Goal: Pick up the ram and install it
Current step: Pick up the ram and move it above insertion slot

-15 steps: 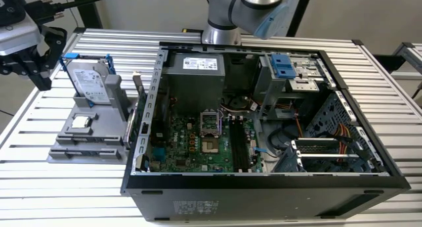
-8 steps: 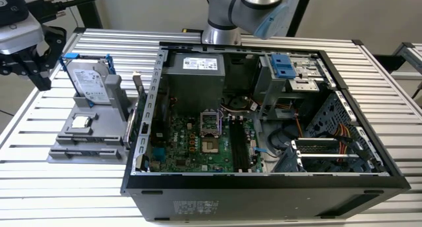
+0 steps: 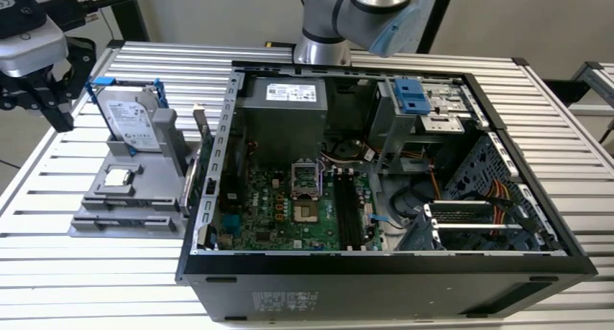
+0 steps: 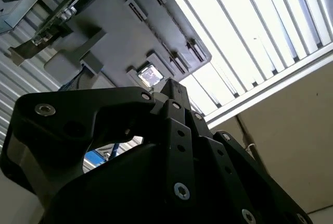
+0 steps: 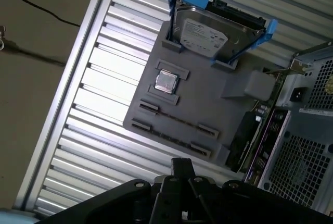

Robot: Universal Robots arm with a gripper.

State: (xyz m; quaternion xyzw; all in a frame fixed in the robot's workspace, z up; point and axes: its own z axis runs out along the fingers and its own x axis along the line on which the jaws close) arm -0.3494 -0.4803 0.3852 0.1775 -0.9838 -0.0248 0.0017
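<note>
My black gripper hangs over the slatted table at the exterior view's far left, apart from the grey parts holder. In both wrist views its fingers meet at the tip with nothing between them. The holder lies below and ahead of it, with two ram sticks on edge between grey end blocks, showing as thin dark lines. The motherboard's long black slots lie inside the open computer case.
On the holder stand a silver hard drive in a blue frame and a small square chip. A dark card with a metal bracket stands on edge between holder and case. The arm's base rises behind the case.
</note>
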